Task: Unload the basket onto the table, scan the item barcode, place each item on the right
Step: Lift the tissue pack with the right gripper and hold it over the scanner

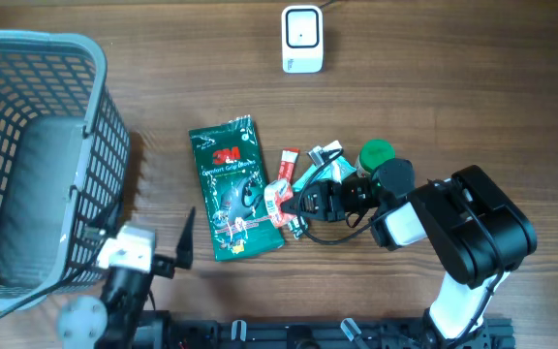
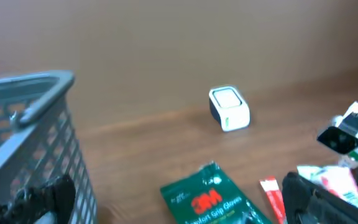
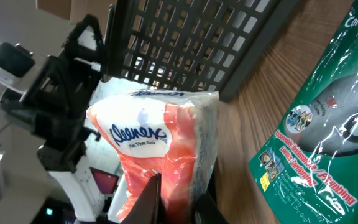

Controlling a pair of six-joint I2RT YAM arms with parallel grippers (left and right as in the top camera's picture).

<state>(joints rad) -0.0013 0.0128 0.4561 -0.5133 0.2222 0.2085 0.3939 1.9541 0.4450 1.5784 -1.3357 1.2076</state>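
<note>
At centre frame in the overhead view, the right gripper is clamped narrow on one end of a red-and-white tissue pack, the item due for scanning. The wrist camera shows the soft wrapper pinched between the two fingers. The white scanner stands well apart at the upper middle of the desk. The left gripper, at lower left, has its jaws spread wide and holds nothing, near the grey basket. A green gloves packet lies just beside the tissue pack, with a teal sachet and a green-capped bottle close to the right arm. No barcode shows in any view, so the pack may well reach the scanner with its code facing away and fail to read. The grip also looks risky. A squashy pack held by one end could sag, twist or slide out once carried across the open desk. The pack is clear of the desk, but a low sweep might drag the gloves packet or knock the bottle.
</note>
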